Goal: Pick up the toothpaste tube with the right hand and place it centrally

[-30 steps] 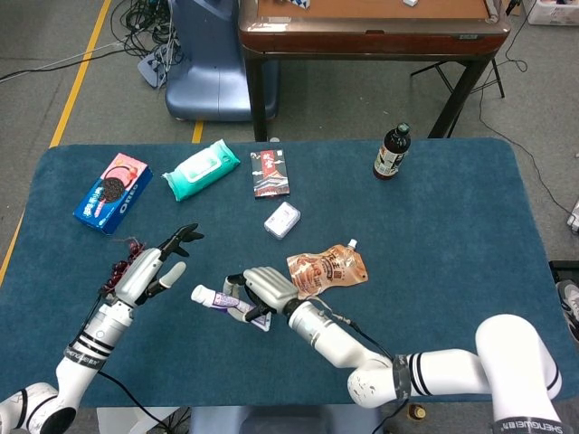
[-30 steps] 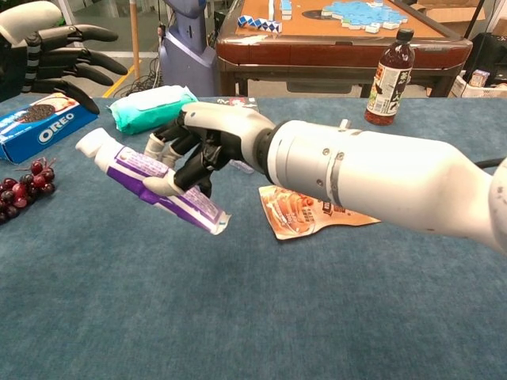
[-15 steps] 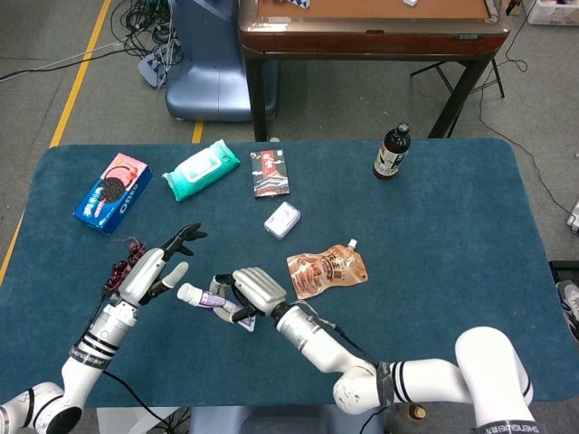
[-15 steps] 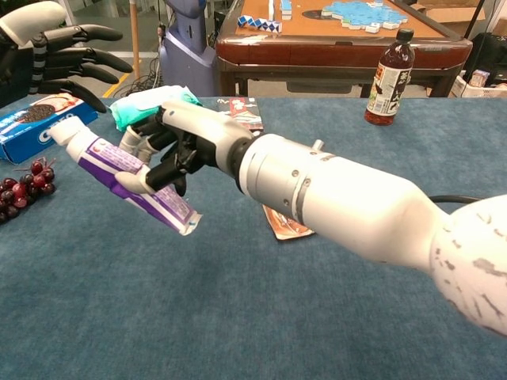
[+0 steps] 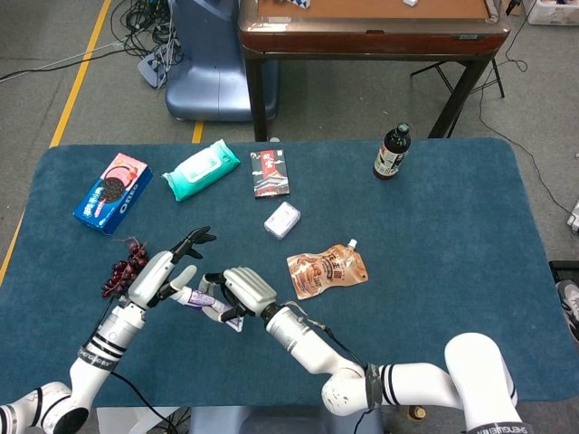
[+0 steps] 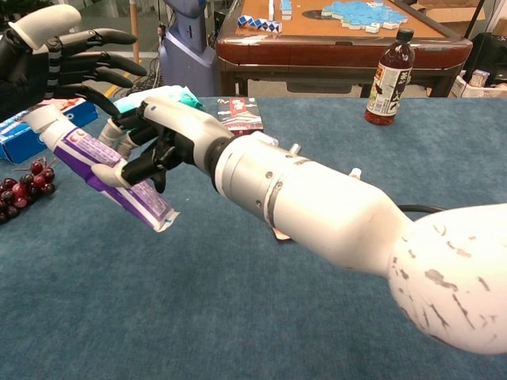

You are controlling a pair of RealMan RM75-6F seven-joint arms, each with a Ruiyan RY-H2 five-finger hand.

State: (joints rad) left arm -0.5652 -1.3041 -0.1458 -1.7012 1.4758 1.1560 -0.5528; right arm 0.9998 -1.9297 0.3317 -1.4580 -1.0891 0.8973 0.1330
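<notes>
My right hand (image 5: 245, 289) (image 6: 162, 136) grips a white and purple toothpaste tube (image 5: 207, 299) (image 6: 101, 168) and holds it off the blue table (image 5: 434, 235), tilted, with the cap end up and to the left. The flat crimped end points down toward the table. My left hand (image 5: 168, 270) (image 6: 70, 57) is just beside the cap end, fingers spread and holding nothing. Whether it touches the tube cannot be told. The right forearm fills much of the chest view and hides the table's middle there.
A bunch of dark grapes (image 5: 124, 268) lies just left of the left hand. Further back are an Oreo box (image 5: 112, 191), a green wipes pack (image 5: 201, 169), a dark packet (image 5: 270, 173) and a small white box (image 5: 282, 220). An orange pouch (image 5: 327, 269) lies right of the hands; a bottle (image 5: 391, 152) stands far back.
My right hand has carried the tube steadily to the left, up to the left hand. The left hand has shifted slightly right toward the cap end.
</notes>
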